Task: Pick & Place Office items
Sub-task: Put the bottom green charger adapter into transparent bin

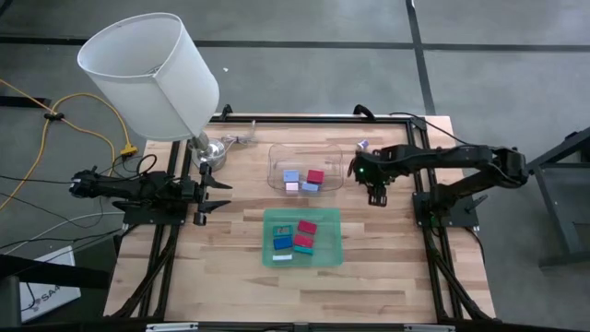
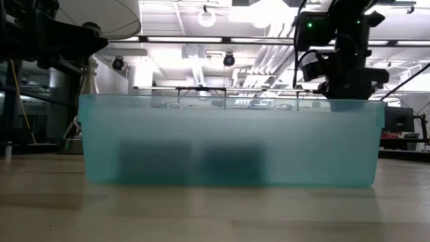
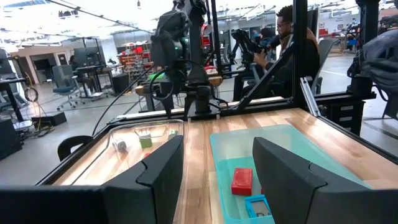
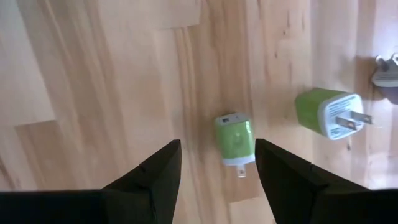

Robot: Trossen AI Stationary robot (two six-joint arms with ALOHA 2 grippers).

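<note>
Right gripper is hanging fingers-down over bare wood near the table's right edge, just off the right end of the clear tray, jaws spread and grasping nothing. Between its fingers a small green charger plug is lying flat on the boards, prongs pointing along the boards; a second green plug is lying near it, apart, prongs sideways, and a grey object is just showing at the frame edge, too cut off to name. Judging by the straddle, the gripper is lining up for a pick on the nearer plug, fingers either side so a close would catch its flat faces. Left gripper is waiting at the table's left edge, jaws parted and empty, aimed level across the boards. Office items are sitting in both trays: a pink-red block, a pale blue one and a white one are resting in the clear tray toward the far edge, while red, teal and blue blocks are lying in the green tray at the table's middle. A lamp with a white shade is leaning over the far left corner. Nothing is crowding the nearer plug except its neighbour, which is sitting clear of the fingers' path. A person is sitting in the room beyond.
</note>
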